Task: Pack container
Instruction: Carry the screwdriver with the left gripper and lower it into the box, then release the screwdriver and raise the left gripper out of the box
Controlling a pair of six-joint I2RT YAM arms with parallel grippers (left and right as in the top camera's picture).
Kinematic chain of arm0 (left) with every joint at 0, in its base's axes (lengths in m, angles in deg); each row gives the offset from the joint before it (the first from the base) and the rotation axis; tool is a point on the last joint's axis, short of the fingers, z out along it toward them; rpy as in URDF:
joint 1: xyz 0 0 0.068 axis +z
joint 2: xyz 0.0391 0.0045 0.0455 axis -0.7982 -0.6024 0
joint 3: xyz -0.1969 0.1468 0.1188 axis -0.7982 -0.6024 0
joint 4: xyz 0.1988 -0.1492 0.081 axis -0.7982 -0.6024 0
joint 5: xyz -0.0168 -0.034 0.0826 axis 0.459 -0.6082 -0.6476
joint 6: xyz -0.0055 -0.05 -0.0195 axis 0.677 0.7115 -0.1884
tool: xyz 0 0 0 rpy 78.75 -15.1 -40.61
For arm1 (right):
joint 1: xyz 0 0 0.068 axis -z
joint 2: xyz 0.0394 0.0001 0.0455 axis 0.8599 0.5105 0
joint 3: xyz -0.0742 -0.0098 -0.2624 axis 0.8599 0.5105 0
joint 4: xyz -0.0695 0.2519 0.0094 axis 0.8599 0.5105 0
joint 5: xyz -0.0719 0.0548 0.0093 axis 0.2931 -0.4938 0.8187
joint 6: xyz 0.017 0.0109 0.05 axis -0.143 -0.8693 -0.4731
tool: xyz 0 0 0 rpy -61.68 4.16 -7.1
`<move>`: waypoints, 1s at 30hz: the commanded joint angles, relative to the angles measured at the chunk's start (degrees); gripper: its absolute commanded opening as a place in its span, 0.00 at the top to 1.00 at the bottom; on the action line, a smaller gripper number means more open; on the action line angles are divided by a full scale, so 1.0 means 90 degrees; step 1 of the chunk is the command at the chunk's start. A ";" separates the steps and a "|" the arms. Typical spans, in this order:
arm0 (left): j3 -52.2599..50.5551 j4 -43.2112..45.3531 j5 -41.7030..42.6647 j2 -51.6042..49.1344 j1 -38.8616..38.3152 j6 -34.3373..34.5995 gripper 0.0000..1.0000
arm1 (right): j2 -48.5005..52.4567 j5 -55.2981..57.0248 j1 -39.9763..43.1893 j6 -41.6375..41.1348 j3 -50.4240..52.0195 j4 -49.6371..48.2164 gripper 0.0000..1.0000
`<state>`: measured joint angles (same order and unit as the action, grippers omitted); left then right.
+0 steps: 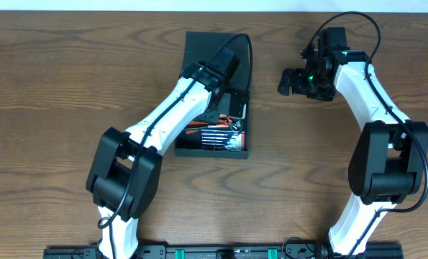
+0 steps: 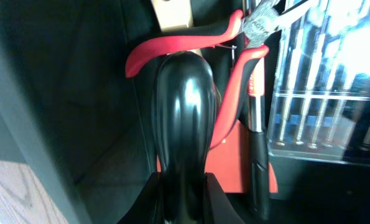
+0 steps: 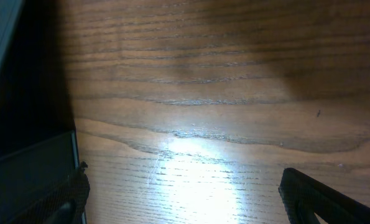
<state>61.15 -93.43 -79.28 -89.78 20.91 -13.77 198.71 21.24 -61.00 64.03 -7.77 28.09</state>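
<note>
The dark teal-green container [image 1: 212,152] lies at the table's middle with its flap lid [image 1: 199,47] open at the far side. My left gripper [image 1: 230,106] reaches down inside it. In the left wrist view the left gripper [image 2: 183,199] is shut on a glossy black tool handle [image 2: 183,106] that stands against the container's inner wall [image 2: 79,93]. Red-handled pliers [image 2: 178,43] and a clear case of drill bits [image 2: 321,93] lie beside the handle. My right gripper [image 1: 285,81] is open and empty, to the right of the container; it also shows in the right wrist view [image 3: 181,193].
The drill bit case [image 1: 217,137] and orange-red tools fill the container's near half. The container's outer wall [image 3: 29,168] shows dark at the left of the right wrist view, over bare wooden table [image 3: 222,93].
</note>
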 commanded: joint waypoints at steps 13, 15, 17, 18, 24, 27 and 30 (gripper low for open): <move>-0.0017 0.0447 0.0063 -0.0010 -0.0019 0.0141 0.94 | -0.0002 -0.0005 0.0012 -0.0087 0.0007 -0.0010 0.01; -0.0017 0.0687 0.0063 -0.0010 -0.0049 0.0709 0.94 | -0.0002 -0.0005 0.0012 -0.0087 0.0007 -0.0010 0.01; -0.0017 0.0816 0.0061 -0.0007 -0.0117 0.1032 0.94 | -0.0002 -0.0005 0.0012 -0.0087 0.0007 -0.0010 0.01; -0.0017 0.0811 0.0061 -0.0007 -0.0158 0.1030 0.94 | -0.0002 -0.0005 0.0012 -0.0087 0.0007 -0.0010 0.01; -0.0017 0.0794 0.0058 -0.0010 -0.0274 0.1032 0.94 | -0.0002 -0.0005 0.0012 -0.0087 0.0007 -0.0010 0.01; -0.0017 0.0770 0.0058 -0.0010 -0.0250 0.1032 0.83 | -0.0002 -0.0007 0.0012 -0.0087 0.0007 -0.0010 0.01; -0.0017 0.0765 0.0027 -0.0005 -0.0238 0.1032 0.17 | -0.0002 -0.0005 0.0012 -0.0087 0.0007 -0.0010 0.01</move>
<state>61.15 -86.37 -79.11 -89.91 18.39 -5.42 198.71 21.24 -61.00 64.03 -7.77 28.09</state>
